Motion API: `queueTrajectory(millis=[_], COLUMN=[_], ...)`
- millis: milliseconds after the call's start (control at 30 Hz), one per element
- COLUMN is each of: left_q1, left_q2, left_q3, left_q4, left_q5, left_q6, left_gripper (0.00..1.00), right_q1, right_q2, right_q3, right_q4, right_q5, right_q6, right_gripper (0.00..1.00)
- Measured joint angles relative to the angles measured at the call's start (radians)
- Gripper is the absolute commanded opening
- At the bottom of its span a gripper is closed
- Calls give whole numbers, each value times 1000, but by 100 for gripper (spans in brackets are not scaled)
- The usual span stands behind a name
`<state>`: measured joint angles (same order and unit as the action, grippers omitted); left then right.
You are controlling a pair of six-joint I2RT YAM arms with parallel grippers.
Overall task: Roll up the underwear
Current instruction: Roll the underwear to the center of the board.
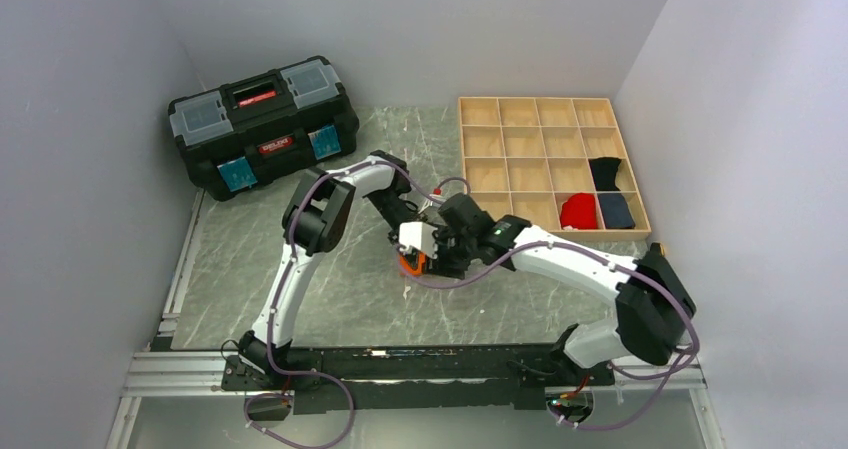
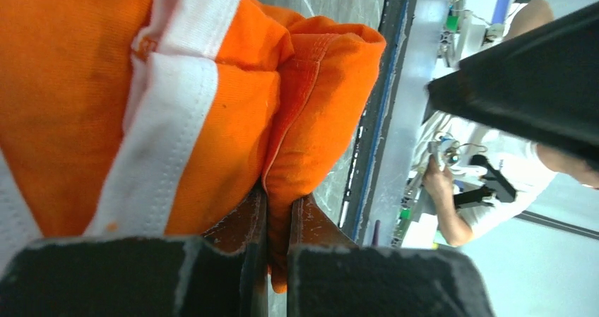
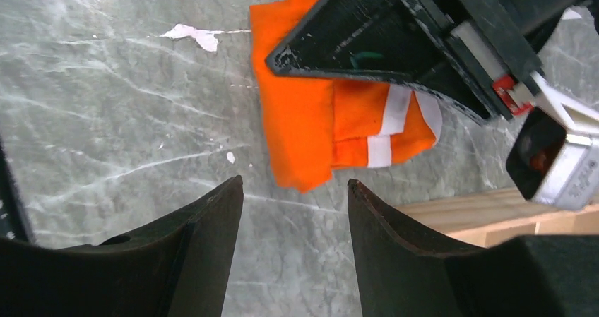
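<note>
Closest to my lens, left gripper (image 2: 280, 211) pinches a fold of the underwear (image 2: 70, 84), lying folded on the table (image 3: 106, 119), upper centre of right wrist view. Right gripper (image 3: 293, 197) hangs spread, empty. I judge rolling barely begun.

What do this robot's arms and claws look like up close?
Both arms are slim white links joined by chunky black joints: the left arm, the right arm. Pale purple cables loop loosely along each. The left gripper and right gripper each have two black, wedge-shaped fingers tapering to narrow tips.
</note>
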<state>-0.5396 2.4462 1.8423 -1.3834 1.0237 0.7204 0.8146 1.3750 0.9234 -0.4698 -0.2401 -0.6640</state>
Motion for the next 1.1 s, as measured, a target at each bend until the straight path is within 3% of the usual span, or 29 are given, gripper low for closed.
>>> queueTrajectory(millis=[333,733,933,1100], left_q1=[9,9,9,9], left_q2=[61,74,76,85], left_q3=[42,51,53,56], left_q4=[-78,-95,-99,-112], left_q5=[54,61,60,64], left_q6=[-2,-2,0,-2], left_gripper=[0,0,0,9], right_q1=[129,137,136,137], right_q2=[157,242,275,288], right_q3=[0,3,11,18], right_q4=[51,106,125,115], right_q5=[191,256,265,253], right_q6=[-59,-84,-93,-95], right_gripper=[59,54,37,17])
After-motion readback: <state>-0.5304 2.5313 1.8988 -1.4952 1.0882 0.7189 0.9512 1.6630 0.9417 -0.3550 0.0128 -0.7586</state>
